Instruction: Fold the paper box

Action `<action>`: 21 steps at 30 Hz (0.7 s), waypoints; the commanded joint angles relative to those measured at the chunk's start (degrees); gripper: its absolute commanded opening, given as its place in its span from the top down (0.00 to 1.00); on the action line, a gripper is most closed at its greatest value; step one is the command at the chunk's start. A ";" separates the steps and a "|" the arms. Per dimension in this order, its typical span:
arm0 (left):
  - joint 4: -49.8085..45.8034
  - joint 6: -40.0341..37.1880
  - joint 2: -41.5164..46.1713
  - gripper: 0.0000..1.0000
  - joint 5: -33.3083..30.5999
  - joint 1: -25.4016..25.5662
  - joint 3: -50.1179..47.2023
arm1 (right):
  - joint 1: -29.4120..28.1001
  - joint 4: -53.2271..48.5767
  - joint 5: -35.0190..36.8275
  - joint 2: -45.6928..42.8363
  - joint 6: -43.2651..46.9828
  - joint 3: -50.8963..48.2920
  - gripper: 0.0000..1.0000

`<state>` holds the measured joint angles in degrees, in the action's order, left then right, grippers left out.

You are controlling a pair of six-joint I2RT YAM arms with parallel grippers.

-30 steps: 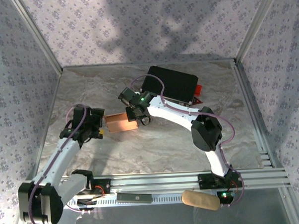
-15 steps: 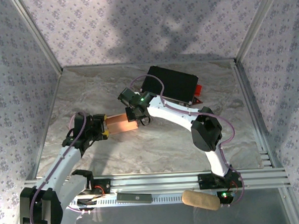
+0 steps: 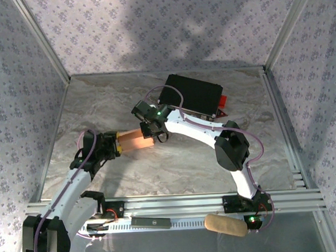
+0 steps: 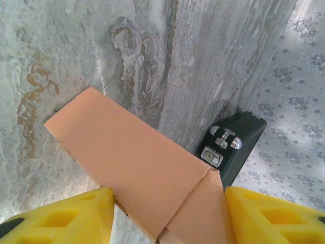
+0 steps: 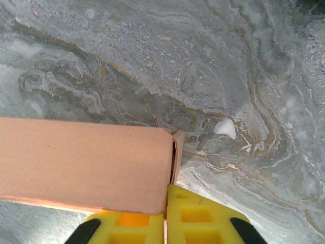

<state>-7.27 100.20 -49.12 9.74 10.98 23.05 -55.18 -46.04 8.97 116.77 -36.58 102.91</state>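
The paper box (image 3: 135, 141) is a small salmon-pink rectangular box held above the marble table (image 3: 175, 165), between my two grippers. My left gripper (image 3: 117, 145) is at its left end. In the left wrist view the box (image 4: 127, 157) fills the gap between the yellow fingers (image 4: 61, 216), and both pads touch its sides. My right gripper (image 3: 149, 132) is at the box's right end. In the right wrist view the gripper (image 5: 165, 203) is shut, pinching a thin cardboard edge at the corner of the box (image 5: 81, 162). A folded end flap (image 5: 176, 152) stands slightly ajar.
A black hard case (image 3: 192, 94) with a red part (image 3: 223, 104) lies behind the right arm, and its latches (image 4: 223, 145) show beyond the box. A beige roll (image 3: 225, 225) and a dark strip (image 3: 151, 221) rest on the front rail. Patterned walls enclose the table.
My left gripper stayed at the box's left end, and its jaws narrowed around it. The right gripper and the box shifted only slightly.
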 commanded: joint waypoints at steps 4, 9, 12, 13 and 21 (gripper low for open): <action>-0.03 1.57 0.80 0.46 -1.65 -0.26 -1.51 | -1.16 -0.77 -2.34 -3.91 0.03 -2.99 0.81; 0.41 1.73 0.91 0.47 -1.81 -0.26 -2.13 | -1.60 1.76 -3.79 -8.28 -1.31 -6.41 0.72; 0.32 1.75 0.94 0.48 -1.83 -0.26 -2.17 | -1.34 5.44 -6.28 -11.68 -2.80 -9.75 0.69; 0.32 1.68 0.99 0.48 -1.76 -0.26 -2.16 | -1.13 6.59 -7.27 -12.76 -3.62 -10.73 0.69; -0.61 1.31 1.97 0.48 -2.19 -0.25 -2.26 | 4.81 31.59 -17.85 -22.25 -20.97 -28.62 0.53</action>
<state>-6.02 100.57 -48.07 9.02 10.98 21.89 -53.47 -26.74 -3.11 96.62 -47.64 79.66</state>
